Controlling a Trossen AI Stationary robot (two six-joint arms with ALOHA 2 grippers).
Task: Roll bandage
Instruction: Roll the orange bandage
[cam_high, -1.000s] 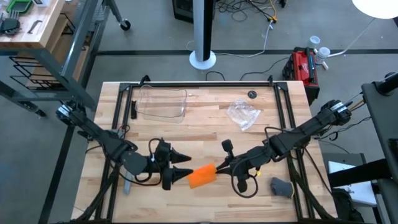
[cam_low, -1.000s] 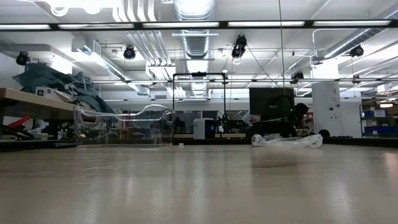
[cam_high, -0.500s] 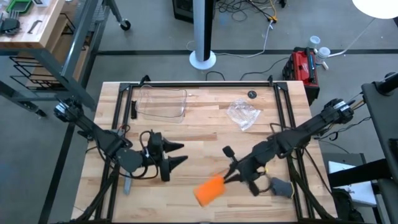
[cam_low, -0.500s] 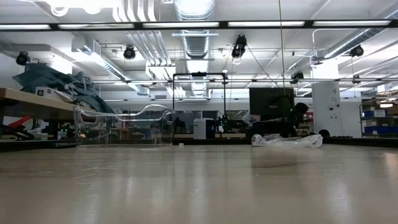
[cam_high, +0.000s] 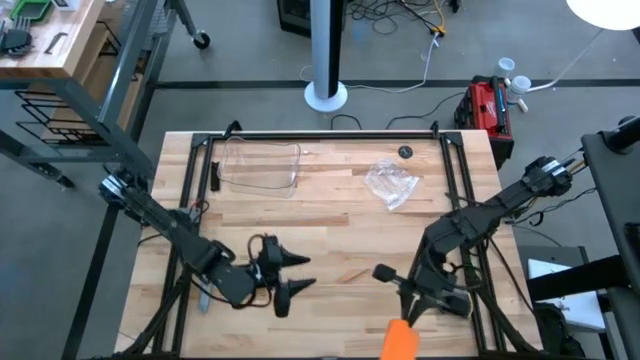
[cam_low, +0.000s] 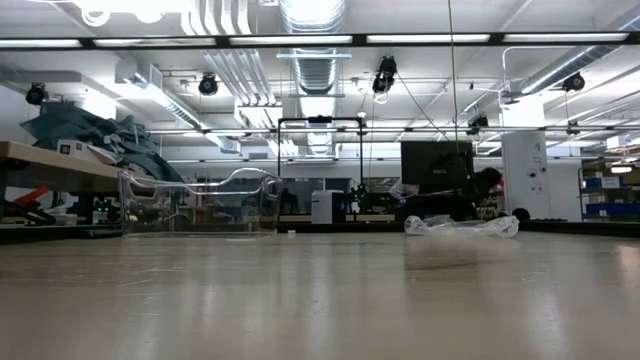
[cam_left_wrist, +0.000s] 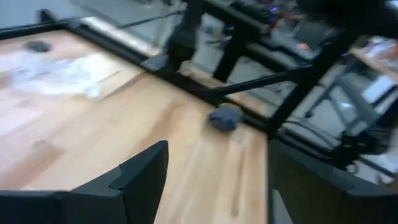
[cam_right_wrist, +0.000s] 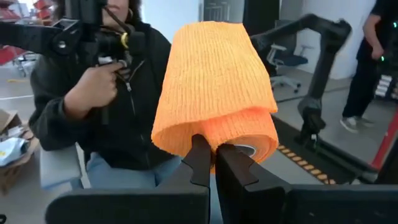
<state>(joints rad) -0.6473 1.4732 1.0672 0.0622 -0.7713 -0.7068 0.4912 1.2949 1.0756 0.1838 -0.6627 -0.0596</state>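
Observation:
The bandage is a stubby orange roll (cam_high: 398, 341), out at the table's near edge. My right gripper (cam_high: 403, 320) is shut on it and points toward that edge. The roll (cam_right_wrist: 214, 93) fills the right wrist view, with the room and a seated person behind it. My left gripper (cam_high: 296, 274) hovers at the table's near left. Its fingers (cam_left_wrist: 144, 175) are open with nothing between them, well to the left of the roll. Neither gripper shows in the low view. My right gripper pinches the roll at the rim of one end (cam_right_wrist: 211, 140), beside the core, between its two fingers (cam_right_wrist: 200, 163), which stand almost together. The fingers point toward the table's near edge. The roll sticks out beyond the fingertips, lifted clear of the table.
A clear plastic container (cam_high: 262, 165) stands at the far left and crinkled plastic wrap (cam_high: 390, 183) lies at the far right, with a small dark disc (cam_high: 405, 152) behind it. A grey lump (cam_high: 455, 300) lies under my right arm. A black frame (cam_high: 330, 133) borders the table.
My right gripper has swung from pointing left to pointing at the near edge. It has carried the roll from the table's middle out to the near edge. My left gripper has drifted slightly toward the near edge, staying open.

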